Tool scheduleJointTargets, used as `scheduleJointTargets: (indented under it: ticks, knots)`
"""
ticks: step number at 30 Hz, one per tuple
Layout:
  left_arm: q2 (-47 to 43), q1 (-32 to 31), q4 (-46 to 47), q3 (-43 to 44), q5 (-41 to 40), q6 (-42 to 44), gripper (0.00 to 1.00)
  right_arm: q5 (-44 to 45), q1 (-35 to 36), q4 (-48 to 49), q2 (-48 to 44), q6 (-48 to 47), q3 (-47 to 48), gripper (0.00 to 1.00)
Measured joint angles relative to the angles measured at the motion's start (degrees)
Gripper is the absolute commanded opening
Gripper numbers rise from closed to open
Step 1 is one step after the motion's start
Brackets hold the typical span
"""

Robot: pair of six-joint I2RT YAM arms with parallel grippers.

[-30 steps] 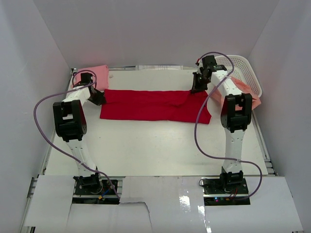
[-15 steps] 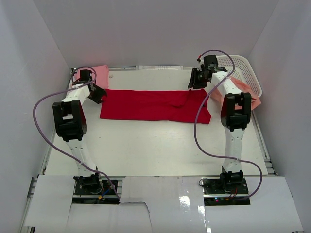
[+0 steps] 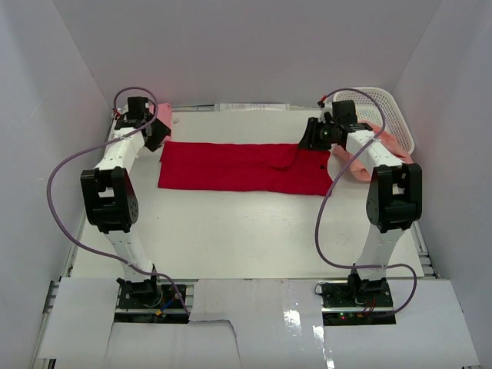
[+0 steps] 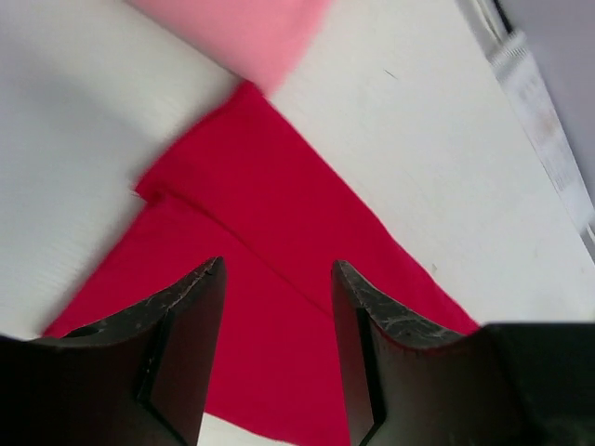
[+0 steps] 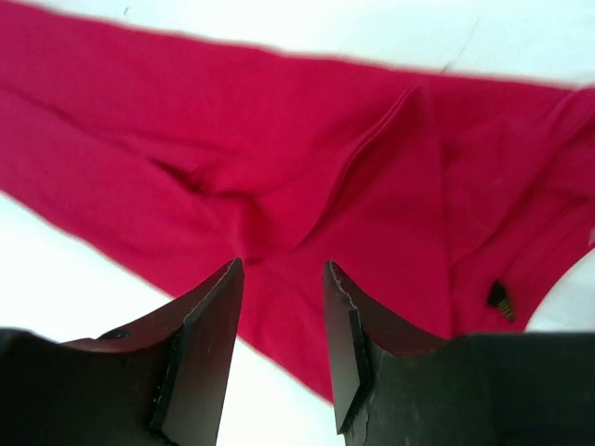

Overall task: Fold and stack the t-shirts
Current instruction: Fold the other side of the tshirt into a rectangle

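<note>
**Both claws released over the ends of the folded red shirt**

The red t-shirt (image 3: 242,167) lies flat on the white tabletop (image 3: 231,231) as a long band running left to right across its far half. The left claw (image 3: 159,138) hangs over the band's left end, and the right claw (image 3: 309,141) over its right end.

In the left wrist view, the left claw (image 4: 277,269) has its jaws spread and grasps nothing. Between them shows the red t-shirt (image 4: 279,214), one layer lapped over another with a straight edge. A corner of the pink t-shirt (image 4: 242,28) lies beyond it on the tabletop (image 4: 418,139).

In the right wrist view, the right claw (image 5: 282,269) is likewise released and empty. Below it the red t-shirt (image 5: 279,139) carries several soft creases and a small dark label (image 5: 502,297) near its edge.

The pink t-shirt (image 3: 164,114) sits in the far left corner, partly hidden by the left wrist. The salmon-peach t-shirt (image 3: 344,165) lies at the right, beside the white lattice basket (image 3: 384,104) and partly under the right arm. Neither claw touches the cloth.
</note>
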Motion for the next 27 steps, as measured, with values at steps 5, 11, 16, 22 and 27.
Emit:
scheduleJointTargets:
  ticks: [5, 11, 16, 22, 27]
  knots:
    - [-2.73, -7.34, 3.54, -1.64, 5.9, 2.56, 0.58, -4.48, 0.02, 0.02, -2.29, 1.27, -4.55, 0.45]
    - [-3.19, -14.25, 9.86, -9.09, 17.53, 2.6, 0.57, -10.4, 0.46, 1.09, -2.21, 3.06, -8.35, 0.46]
    - [-2.4, -18.84, 11.32, -11.21, 19.71, 2.8, 0.57, -15.41, 0.85, 3.1, 1.05, 5.09, -9.57, 0.5]
    - [-2.4, -20.92, 13.27, -13.31, 20.87, 3.5, 0.58, -20.04, 1.27, 6.73, 5.35, 8.52, -10.88, 0.54]
    - [-2.4, -20.65, 13.49, -14.69, 20.87, 4.44, 0.58, -22.01, 1.25, 9.01, 9.01, 10.86, -10.05, 0.54]
